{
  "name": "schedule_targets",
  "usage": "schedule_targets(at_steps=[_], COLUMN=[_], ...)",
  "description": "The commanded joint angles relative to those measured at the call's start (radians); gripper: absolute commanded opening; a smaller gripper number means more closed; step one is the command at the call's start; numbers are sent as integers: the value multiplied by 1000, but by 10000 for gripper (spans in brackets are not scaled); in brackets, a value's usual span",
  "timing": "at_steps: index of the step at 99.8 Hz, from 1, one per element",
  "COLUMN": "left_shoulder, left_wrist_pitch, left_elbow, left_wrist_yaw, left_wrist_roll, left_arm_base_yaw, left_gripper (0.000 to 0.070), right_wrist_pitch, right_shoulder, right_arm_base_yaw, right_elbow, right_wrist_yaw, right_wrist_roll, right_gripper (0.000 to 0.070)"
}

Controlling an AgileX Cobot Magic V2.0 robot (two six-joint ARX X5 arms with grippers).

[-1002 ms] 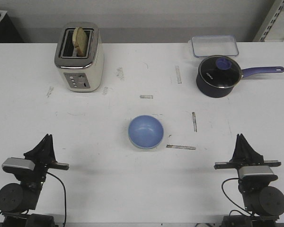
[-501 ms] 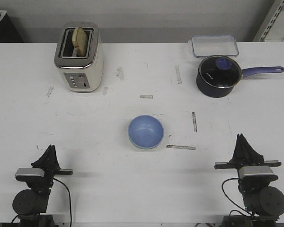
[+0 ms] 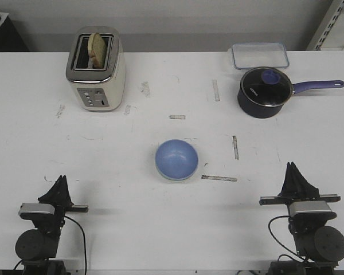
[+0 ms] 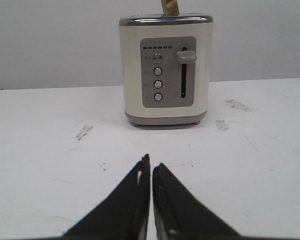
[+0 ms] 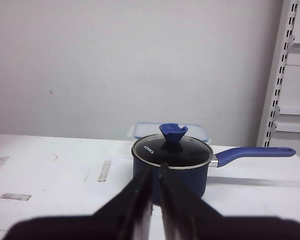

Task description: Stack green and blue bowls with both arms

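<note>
The light blue bowl (image 3: 176, 160) sits open side up at the middle of the white table (image 3: 120, 160). A thin pale edge shows under its near rim; no separate green bowl is in view. My left gripper (image 3: 60, 179) is shut and empty near the front left edge, far from the bowl. In the left wrist view it (image 4: 151, 162) points at the toaster. My right gripper (image 3: 290, 166) is shut and empty near the front right edge. In the right wrist view it (image 5: 155, 166) points at the saucepan. Neither wrist view shows the bowl.
A cream toaster (image 3: 96, 69) with a slice of bread stands at the back left, also in the left wrist view (image 4: 165, 70). A dark blue saucepan (image 3: 265, 91) with a glass lid and a clear container (image 3: 259, 55) are at the back right. Tape marks dot the table.
My left arm moved down toward the table and a little to the right, then stopped. The right arm and the bowl have not moved.
</note>
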Motion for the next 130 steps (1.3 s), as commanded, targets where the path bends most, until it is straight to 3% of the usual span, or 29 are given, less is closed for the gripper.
schedule_targets(at_steps=[1, 86, 130], left_shoulder=[-2, -2, -2], left_wrist_pitch=[11, 11, 11], left_elbow=[-21, -21, -21], left_wrist_yaw=[-3, -3, -3], left_wrist_roll=[6, 6, 6], left_arm_base_yaw=[0, 0, 0], left_gripper=[1, 1, 1], right_wrist_pitch=[10, -13, 11], right_shoulder=[-2, -24, -203], right_arm_base_yaw=[2, -17, -44], right_elbow=[3, -9, -245], right_wrist_yaw=[0, -20, -28], right_wrist_roll=[-11, -9, 94], right_gripper=[12, 12, 12])
